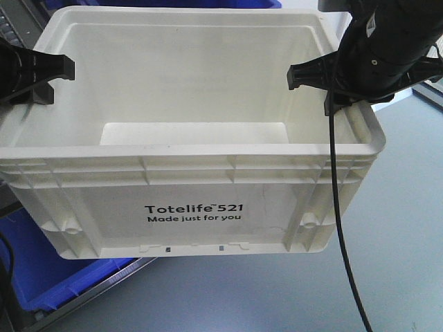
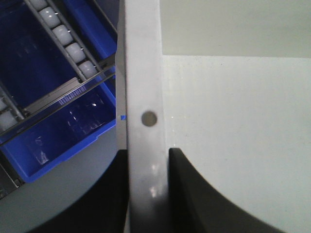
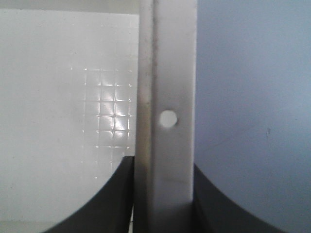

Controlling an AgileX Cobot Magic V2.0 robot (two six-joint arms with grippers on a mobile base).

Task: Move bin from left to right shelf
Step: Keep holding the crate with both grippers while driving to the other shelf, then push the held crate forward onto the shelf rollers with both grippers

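Large white plastic bin (image 1: 194,187), open-topped and level, filling most of the front view with its long side toward the camera. Black print (image 1: 194,213) on that side: "Totelife 521" above "Made just for you". Ribbed rim (image 1: 208,164) all round, with smooth white inner walls and floor in sight. Faint grid texture on the inner floor in the right wrist view. Caught at both short ends, one tool per end wall. Underside out of sight, so whether resting or lifted cannot be told.

Left tool (image 1: 50,79) pinching the rim at the bin's left end, black and blocky. From the left wrist camera, two dark fingers (image 2: 194,194) pressed to either side of the white rim strip, one inside the bin and one outside. Round hole (image 2: 149,118) in the strip just ahead of the grip.

Right tool (image 1: 315,88) clamped the same way on the right end wall. From its wrist camera, dark pads (image 3: 112,199) against both faces of the rim, with a matching hole (image 3: 168,118) just beyond them. Thin black cable (image 1: 339,207) hanging from that arm down across the bin's front right corner.

Outward from there, a blue bin (image 1: 48,277) below the near left corner, partly under a metal shelf rail (image 1: 104,283). Beside the left wall in the wrist view, more blue plastic beneath a roller track (image 2: 63,36) of white rollers. To the right and in front, a flat grey surface (image 1: 408,207).
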